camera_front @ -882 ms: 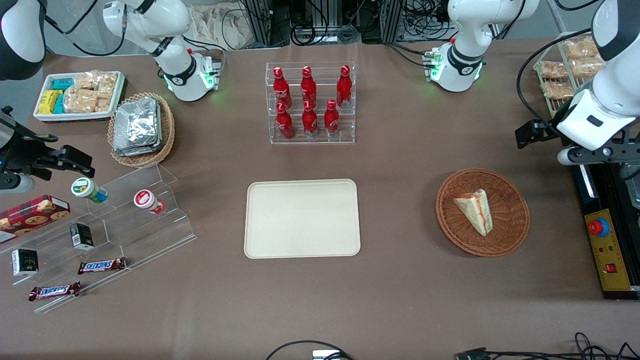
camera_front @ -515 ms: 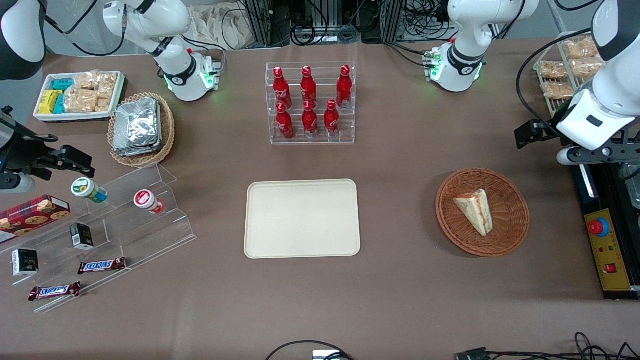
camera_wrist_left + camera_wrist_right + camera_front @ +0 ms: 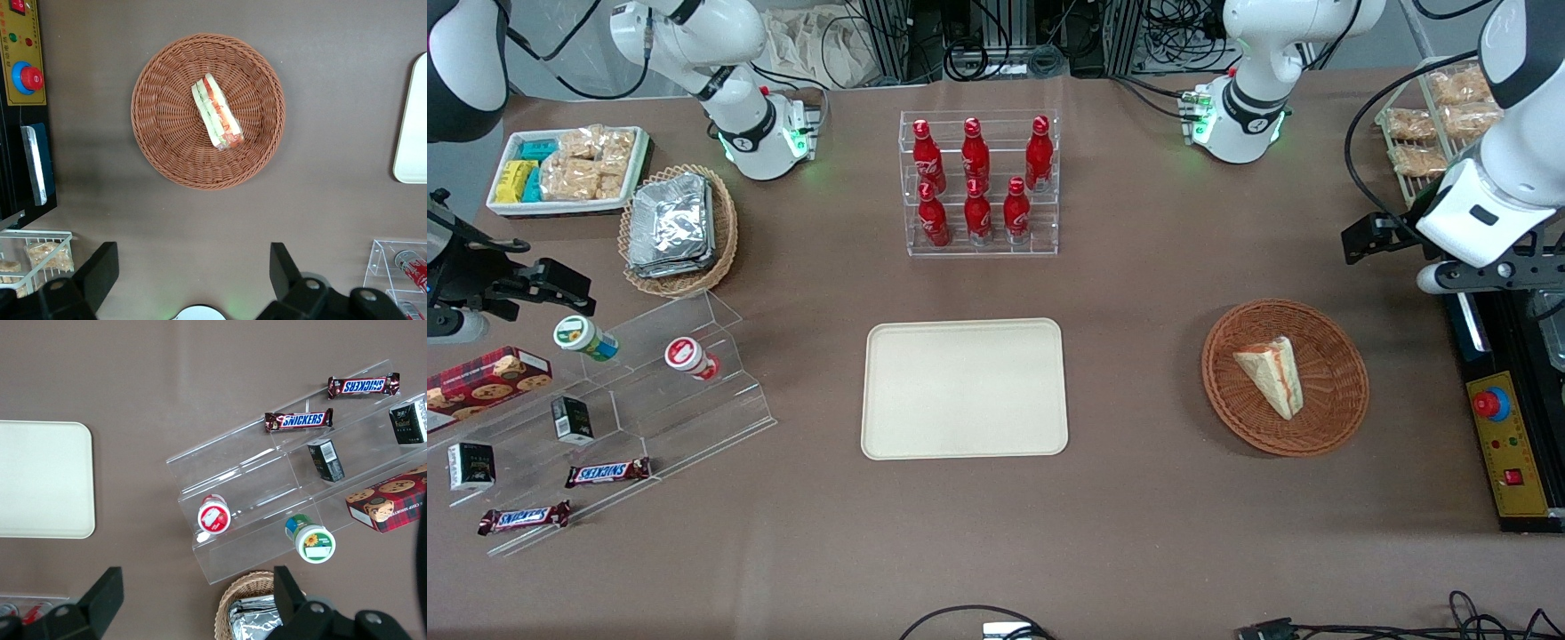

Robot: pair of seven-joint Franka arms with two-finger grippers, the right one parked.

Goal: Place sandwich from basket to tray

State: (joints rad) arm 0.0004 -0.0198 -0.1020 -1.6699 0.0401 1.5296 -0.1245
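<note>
One sandwich (image 3: 217, 120) is lying in the basket (image 3: 153, 143); the gripper (image 3: 190, 270) is hovering above, spread wide, likely lining up its grasp, well apart from the tray (image 3: 964, 388).

We list six red bottles (image 3: 978, 182) in a clear rack at twelve o'clock, and two Snickers bars (image 3: 607, 472) at eight o'clock.

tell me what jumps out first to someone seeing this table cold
Probably the red soda bottles in their clear rack, farther from the front camera than the bare cream tray at mid-table. Next, the sandwich lying in the reddish-brown basket toward the working arm's end, with the left arm's open hand raised above the table beside it.
</note>
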